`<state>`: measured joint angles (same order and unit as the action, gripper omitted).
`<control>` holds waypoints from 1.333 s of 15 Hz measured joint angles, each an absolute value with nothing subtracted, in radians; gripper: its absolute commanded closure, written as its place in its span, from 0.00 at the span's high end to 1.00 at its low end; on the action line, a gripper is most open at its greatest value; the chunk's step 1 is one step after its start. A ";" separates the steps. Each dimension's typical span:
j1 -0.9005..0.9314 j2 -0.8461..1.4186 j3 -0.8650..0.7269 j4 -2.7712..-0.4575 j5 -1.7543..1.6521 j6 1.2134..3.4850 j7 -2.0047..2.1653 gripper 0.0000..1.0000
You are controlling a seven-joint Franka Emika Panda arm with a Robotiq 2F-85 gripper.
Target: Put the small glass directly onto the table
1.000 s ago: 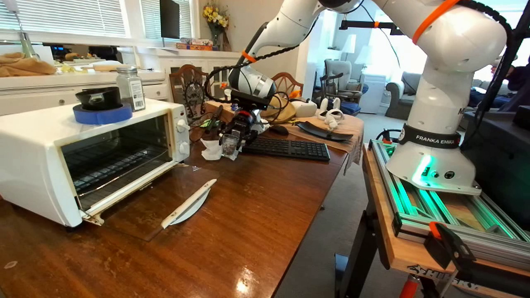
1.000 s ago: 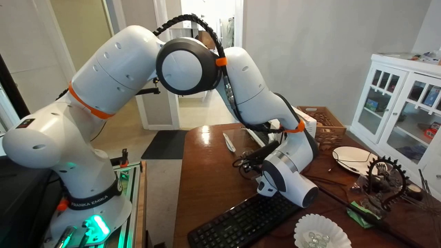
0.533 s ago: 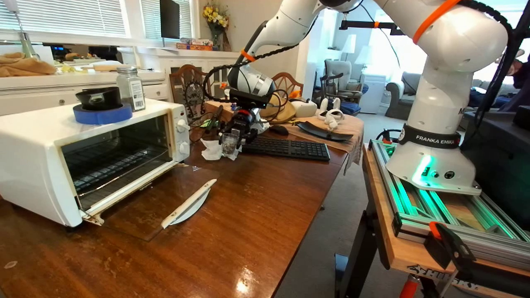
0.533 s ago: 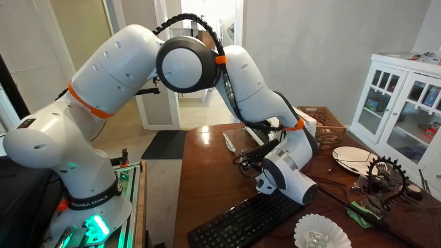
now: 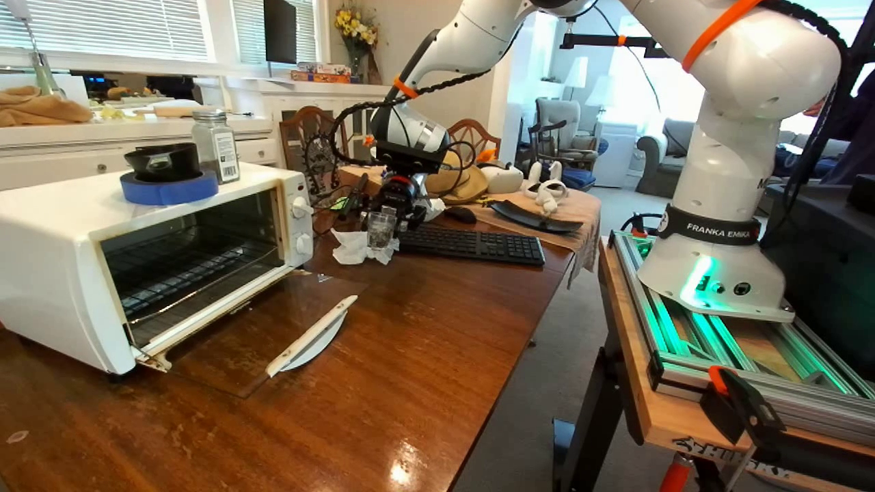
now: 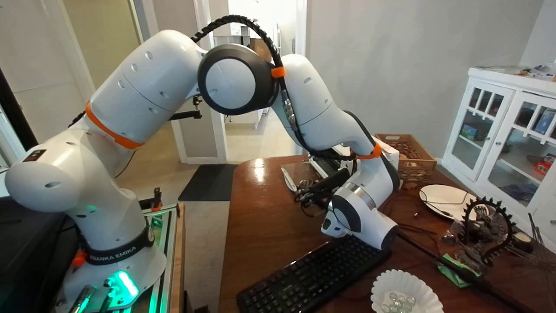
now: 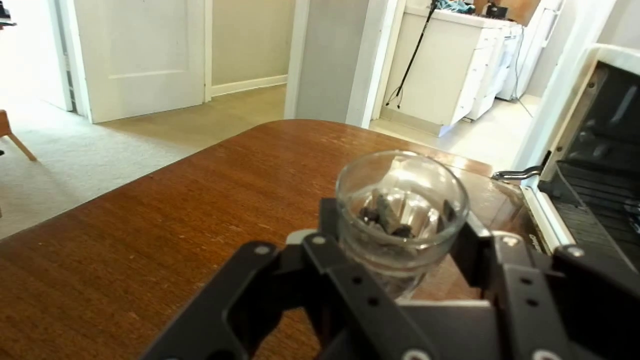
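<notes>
Roughly upright glass [image 7: 401, 232]; mouth up

Fingers [image 7: 517, 287] clamped on sm. glass [image 7: 402, 220], rim up; table [image 7: 215, 210] beyond; toaster oven [image 7: 560, 115] at R edge.

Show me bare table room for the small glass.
Bare: the table between the lowered oven door, the keyboard and the edge facing the robot base; also the rounded end past that door. Crowded: around the crumpled white sheet, the scalloped bowl and the white plate.
</notes>
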<state>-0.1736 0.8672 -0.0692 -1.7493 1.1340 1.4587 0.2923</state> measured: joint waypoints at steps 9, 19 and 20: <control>-0.172 0.921 -0.103 -1.750 1.136 1.452 0.391 0.31; -0.170 0.936 -0.158 -1.768 1.158 1.469 0.533 0.31; -0.166 0.932 -0.166 -1.772 1.158 1.473 0.553 0.31</control>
<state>-0.1664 0.9316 -0.1664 -1.7718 1.1576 1.4729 0.5533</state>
